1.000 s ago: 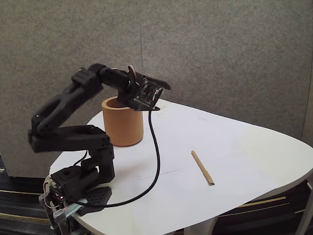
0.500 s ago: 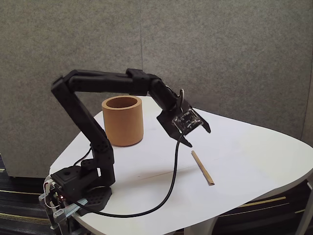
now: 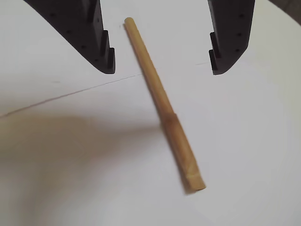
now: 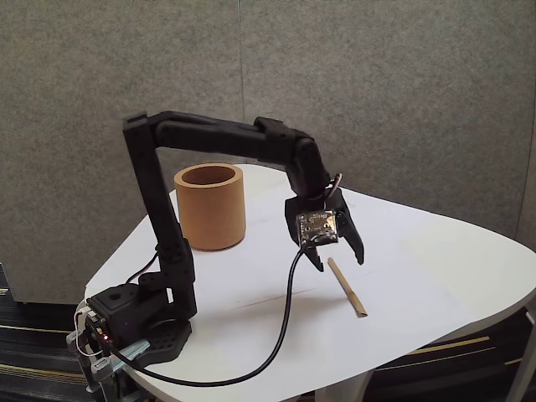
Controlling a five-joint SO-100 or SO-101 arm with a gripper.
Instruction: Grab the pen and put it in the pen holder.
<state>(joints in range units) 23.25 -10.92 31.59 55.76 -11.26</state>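
The claw has swung down over the pen.

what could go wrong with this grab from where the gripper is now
The pen lies diagonally between the open fingers, and only its far end sits in the gap of the gripper, so closing here may pinch the tip and let the pen swing or slip. It is thin and flat on the white table, so the fingertips may press the surface or roll it away. The pen holder stands well apart, so a weak grip could fail in transit.

Bare table all round the pen, pen holder well apart, black cable trailing nearby
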